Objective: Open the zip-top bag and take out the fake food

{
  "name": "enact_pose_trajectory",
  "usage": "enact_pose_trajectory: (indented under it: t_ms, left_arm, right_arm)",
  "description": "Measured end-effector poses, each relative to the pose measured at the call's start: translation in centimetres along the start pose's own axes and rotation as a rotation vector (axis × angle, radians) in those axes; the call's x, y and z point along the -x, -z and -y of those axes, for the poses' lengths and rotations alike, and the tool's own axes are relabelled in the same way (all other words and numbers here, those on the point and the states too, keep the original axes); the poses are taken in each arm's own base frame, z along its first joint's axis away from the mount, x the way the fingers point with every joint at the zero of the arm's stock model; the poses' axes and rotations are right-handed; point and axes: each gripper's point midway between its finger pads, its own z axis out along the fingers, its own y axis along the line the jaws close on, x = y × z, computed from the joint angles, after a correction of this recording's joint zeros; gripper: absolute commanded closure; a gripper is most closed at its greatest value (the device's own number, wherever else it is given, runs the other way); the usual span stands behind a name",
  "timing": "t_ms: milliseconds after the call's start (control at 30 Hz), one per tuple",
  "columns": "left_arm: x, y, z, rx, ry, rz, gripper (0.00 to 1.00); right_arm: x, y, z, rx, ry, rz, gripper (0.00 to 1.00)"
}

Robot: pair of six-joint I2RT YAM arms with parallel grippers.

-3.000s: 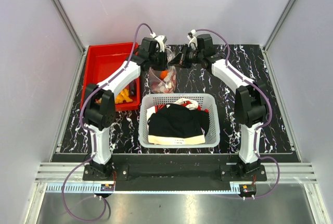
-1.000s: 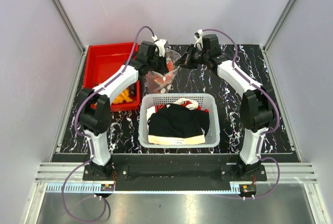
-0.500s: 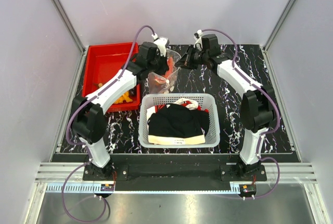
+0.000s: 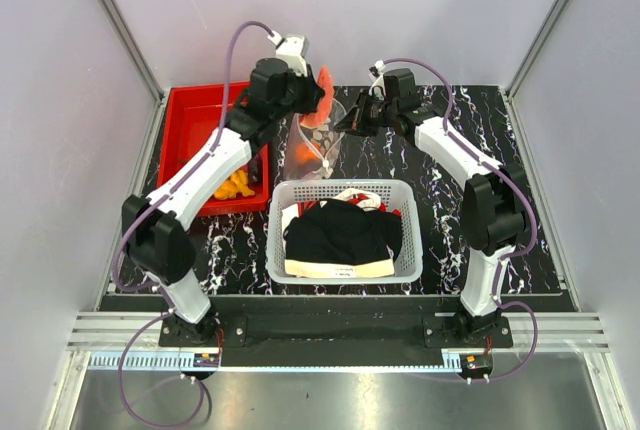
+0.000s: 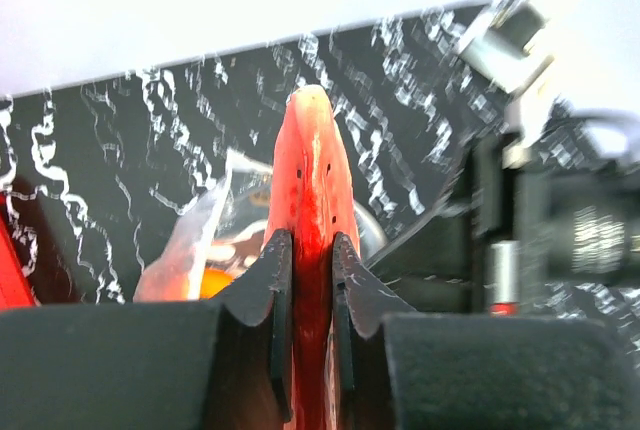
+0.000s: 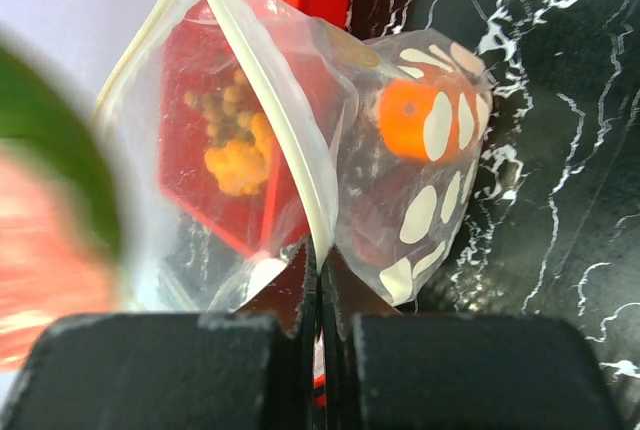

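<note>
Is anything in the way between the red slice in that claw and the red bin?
Nothing visible. The left claw holds the wedge clear above the bag; the open red bin lies beside it.

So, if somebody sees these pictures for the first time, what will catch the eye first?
Probably the pink-red wedge, pinched in the left gripper and held above the zip-top bag at the far side of the table. Next, the right gripper clamps the bag's mouth edge, an orange fruit showing through the plastic. A white basket of black clothes sits nearer.
</note>
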Motion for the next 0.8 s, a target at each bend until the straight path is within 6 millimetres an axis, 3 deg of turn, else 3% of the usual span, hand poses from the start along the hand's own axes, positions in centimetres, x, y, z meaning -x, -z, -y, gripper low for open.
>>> enact_pose_trajectory:
  t_ms: [100,167,233,300,333,433,533,600,667,767,800]
  left_arm:
    - [2.5,1.6,-0.1,0.005,0.037,0.046,1.00]
    - [4.2,3.6,-1.3,0.033,0.066,0.075,1.00]
    - [5.3,6.1,-3.6,0.092,0.096,0.116,1.00]
    - [5.1,8.9,-6.7,0.179,0.127,0.139,1.00]
    - [4.5,10.3,-8.9,0.237,0.151,0.146,1.00]
    - [1.3,12.1,-14.1,0.382,0.208,0.115,1.00]
    - [-4.2,11.8,-18.5,0.501,0.275,0.002,1.00]
    - [-9.2,10.8,-20.6,0.562,0.323,-0.118,1.00]
    - [-11.4,10.4,-21.4,0.590,0.345,-0.177,1.00]
    - [-14.0,9.6,-22.4,0.633,0.371,-0.242,0.84]
    - [-14.5,9.6,-22.6,0.646,0.373,-0.251,0.68]
  right_arm:
    - [0.1,0.0,0.3,-0.012,0.009,0.004,1.00]
    - [0.1,0.0,0.3,-0.015,0.014,0.005,1.00]
    - [0.1,0.1,0.4,-0.019,0.017,0.002,1.00]
    - [0.4,0.2,0.0,-0.017,0.026,0.007,1.00]
    - [0.8,0.4,-0.4,-0.012,0.034,0.013,1.00]
    - [2.1,0.8,-1.8,0.011,0.062,0.042,1.00]
    - [3.6,1.3,-3.4,0.038,0.090,0.075,1.00]
    - [4.7,1.3,-4.3,0.058,0.106,0.096,1.00]
    - [5.3,0.9,-4.6,0.068,0.113,0.102,1.00]
    - [6.1,-0.1,-4.5,0.075,0.118,0.108,1.00]
    - [6.2,-0.5,-4.3,0.073,0.117,0.106,1.00]
